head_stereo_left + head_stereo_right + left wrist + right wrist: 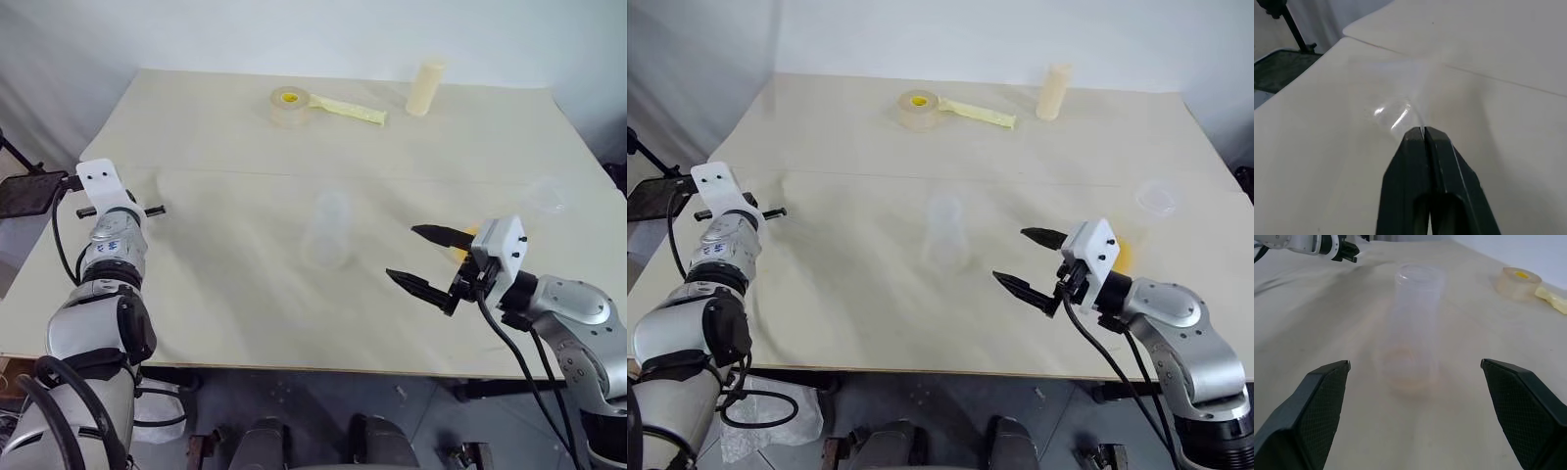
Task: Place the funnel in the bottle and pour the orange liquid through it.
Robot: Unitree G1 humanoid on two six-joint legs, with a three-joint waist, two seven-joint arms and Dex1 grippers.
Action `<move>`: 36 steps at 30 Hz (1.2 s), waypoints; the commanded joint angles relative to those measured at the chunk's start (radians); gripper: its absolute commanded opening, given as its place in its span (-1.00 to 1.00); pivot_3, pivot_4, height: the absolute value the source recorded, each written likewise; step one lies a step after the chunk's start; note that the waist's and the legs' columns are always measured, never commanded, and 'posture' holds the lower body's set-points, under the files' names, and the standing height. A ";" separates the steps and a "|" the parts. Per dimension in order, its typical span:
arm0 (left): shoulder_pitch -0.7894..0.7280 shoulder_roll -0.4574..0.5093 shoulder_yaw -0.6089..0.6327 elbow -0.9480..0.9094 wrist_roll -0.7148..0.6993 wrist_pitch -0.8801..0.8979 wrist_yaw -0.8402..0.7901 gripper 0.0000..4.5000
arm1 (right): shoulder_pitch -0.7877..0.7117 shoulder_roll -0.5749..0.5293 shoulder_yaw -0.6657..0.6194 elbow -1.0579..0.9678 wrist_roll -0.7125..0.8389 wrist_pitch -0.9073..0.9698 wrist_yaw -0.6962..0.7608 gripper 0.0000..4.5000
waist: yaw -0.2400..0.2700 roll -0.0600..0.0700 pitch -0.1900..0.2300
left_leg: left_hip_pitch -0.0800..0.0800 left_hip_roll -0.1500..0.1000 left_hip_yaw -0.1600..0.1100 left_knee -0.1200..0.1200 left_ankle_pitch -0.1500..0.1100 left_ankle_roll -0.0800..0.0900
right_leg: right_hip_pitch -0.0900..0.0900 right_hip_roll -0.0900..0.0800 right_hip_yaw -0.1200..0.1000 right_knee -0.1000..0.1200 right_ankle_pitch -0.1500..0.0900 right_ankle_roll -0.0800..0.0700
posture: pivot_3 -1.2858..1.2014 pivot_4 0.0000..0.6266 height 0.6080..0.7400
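The bottle (328, 230) stands alone mid-bench (225, 294), with bare surface all round it. The right gripper (424, 262), its fingers spread wide, sits at the bottle's 4 o'clock with an unblocked gap between. The left gripper (157, 210) is well off at 9 o'clock. Far obstacles: tape roll (291, 106) at 12, cream cylinder (424, 88) at 1, clear cup (1159, 199) at 3.

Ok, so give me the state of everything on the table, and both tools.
left tool: shut, pinching the funnel's rim
funnel: held, not in the bottle
bottle: upright, mouth open, nothing in it
orange liquid: behind the right tool, unpoured
right tool: open, empty
clear cup: upright
tape roll: lying flat, strip pulled out
cream cylinder: upright
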 commanded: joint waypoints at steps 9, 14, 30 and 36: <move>-0.009 0.025 -0.004 -0.029 0.006 -0.029 -0.022 -1.00 | -0.013 -0.019 -0.027 -0.024 0.011 -0.002 0.006 1.00 | 0.001 0.000 0.000 | 0.000 0.000 0.000 0.000 0.000 0.000 | 0.000 0.000 0.000 0.000 0.000 0.000 | 0.03 -0.52 1.00; -0.012 -0.006 -0.017 -0.065 -0.003 -0.053 -0.095 -1.00 | -0.023 -0.017 -0.022 -0.014 0.006 -0.004 0.007 1.00 | 0.002 0.000 0.000 | 0.000 0.000 0.000 0.000 0.000 0.000 | 0.000 0.000 0.000 0.000 0.000 0.000 | 0.03 -0.52 1.00; 0.452 -0.029 -0.190 -1.135 -0.154 0.502 -0.643 -1.00 | -0.014 -0.013 -0.030 0.024 -0.004 -0.037 0.027 1.00 | -0.021 0.000 0.000 | -0.001 0.001 -0.001 -0.001 0.000 0.000 | -0.002 0.000 0.001 0.002 0.000 0.000 | 0.03 -0.52 1.00; 0.567 -0.023 -0.162 -1.373 -0.231 0.582 -0.697 -1.00 | -0.014 -0.004 -0.021 0.034 -0.010 -0.050 0.028 1.00 | -0.006 0.000 0.000 | 0.000 0.001 -0.007 0.001 0.000 0.000 | -0.002 0.000 0.003 0.001 0.000 0.000 | 0.03 -0.52 1.00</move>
